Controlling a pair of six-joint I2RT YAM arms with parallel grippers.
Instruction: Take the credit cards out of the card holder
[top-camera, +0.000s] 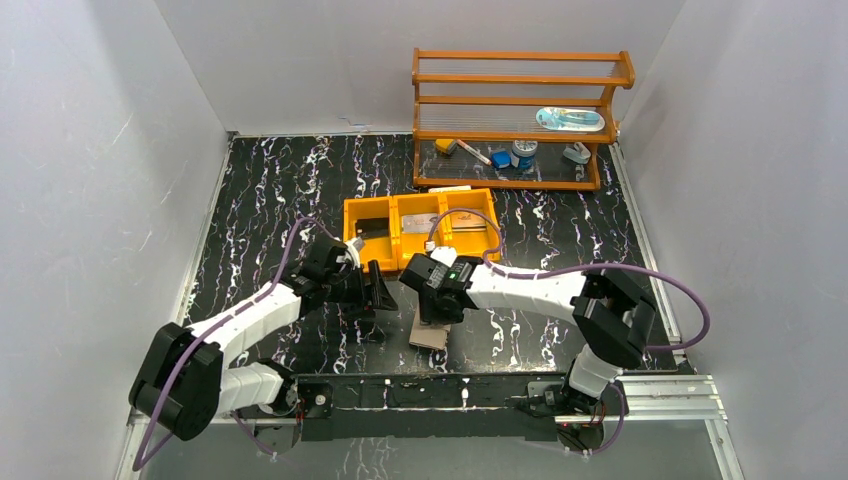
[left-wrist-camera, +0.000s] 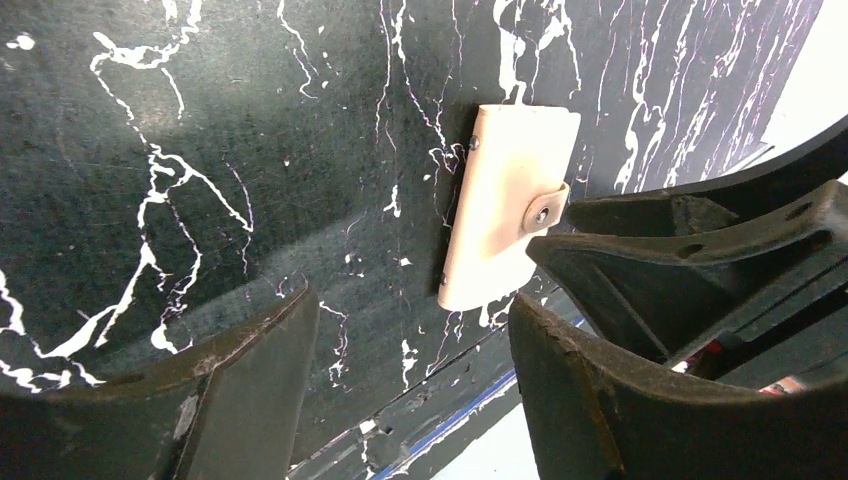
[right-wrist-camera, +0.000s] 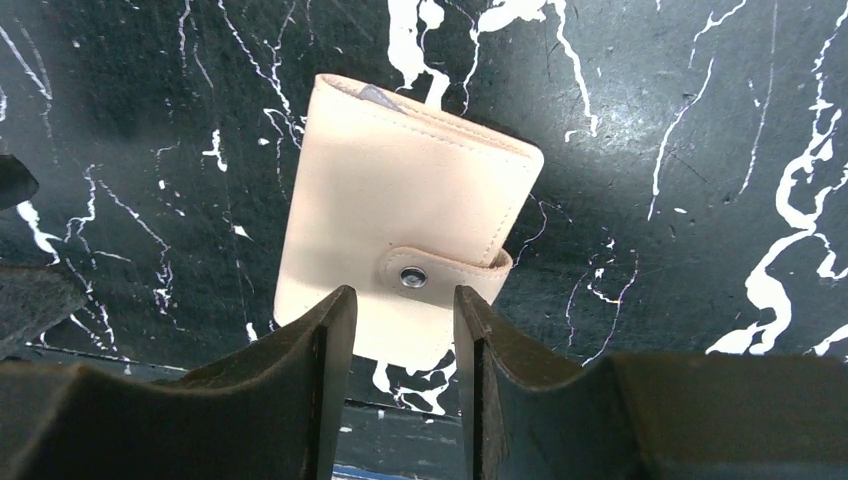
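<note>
The card holder (top-camera: 430, 335) lies shut on the black marbled table near its front edge, a tan wallet (right-wrist-camera: 400, 210) with its snap tab (right-wrist-camera: 440, 272) fastened. A small grey corner (right-wrist-camera: 375, 95) peeks from its far edge; otherwise the credit cards are hidden inside. My right gripper (right-wrist-camera: 405, 300) hovers over the holder's near end, partly open, with nothing between its fingers. My left gripper (left-wrist-camera: 412, 310) stands open just left of the holder (left-wrist-camera: 510, 200), holding nothing. In the top view both grippers, left (top-camera: 378, 290) and right (top-camera: 440, 305), sit close together, only the right one over the holder.
An orange three-compartment tray (top-camera: 420, 225) with flat items stands just behind the grippers. A wooden shelf rack (top-camera: 515, 120) with small objects is at the back right. The table's front edge and metal rail (top-camera: 640, 395) run right below the holder.
</note>
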